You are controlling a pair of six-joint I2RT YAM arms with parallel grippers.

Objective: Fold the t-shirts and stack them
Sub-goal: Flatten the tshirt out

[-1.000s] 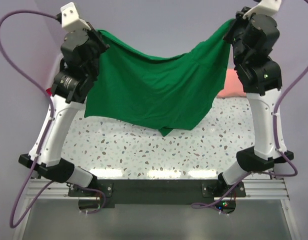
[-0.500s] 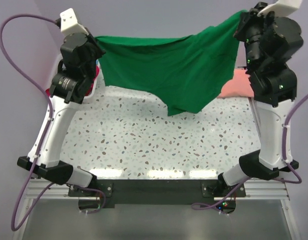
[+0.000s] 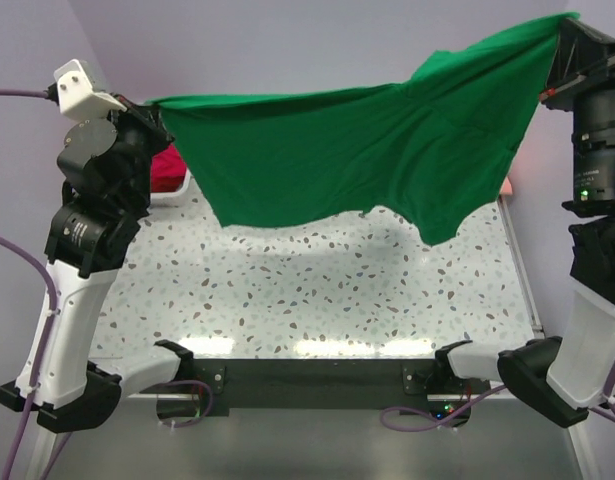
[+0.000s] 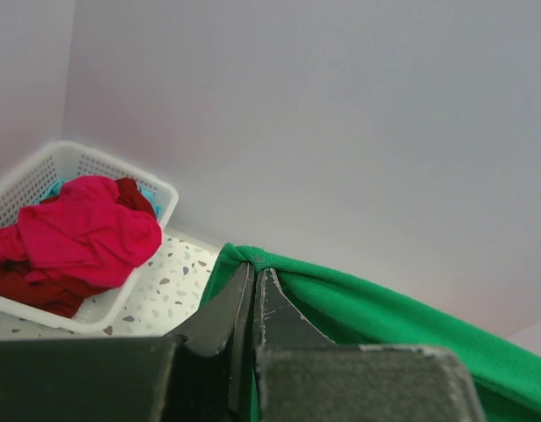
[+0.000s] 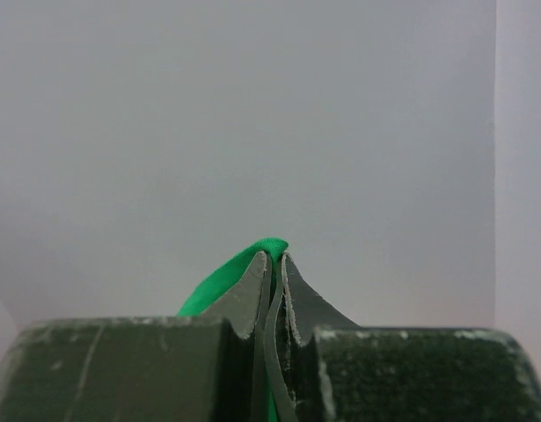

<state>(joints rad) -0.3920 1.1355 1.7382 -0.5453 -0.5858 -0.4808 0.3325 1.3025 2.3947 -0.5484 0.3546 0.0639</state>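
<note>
The bright green t-shirt hangs stretched wide in the air above the table, held by two corners. My left gripper is shut on its left corner; the left wrist view shows the jaws pinching the green hem. My right gripper is shut on the right corner, held higher; the right wrist view shows green cloth pinched at the fingertips. Red and magenta t-shirts lie crumpled in the white basket. A sliver of salmon-pink shows behind the green shirt at the right.
The white basket stands at the table's back left, by the left arm. The speckled table lies below the hanging shirt. A lilac wall runs behind. The table's right edge is near the right arm.
Both arms have swung outward, pulling the green shirt from a sagging drape into a wide, taut spread. The right corner rose higher; the pink shirt is now mostly hidden.
</note>
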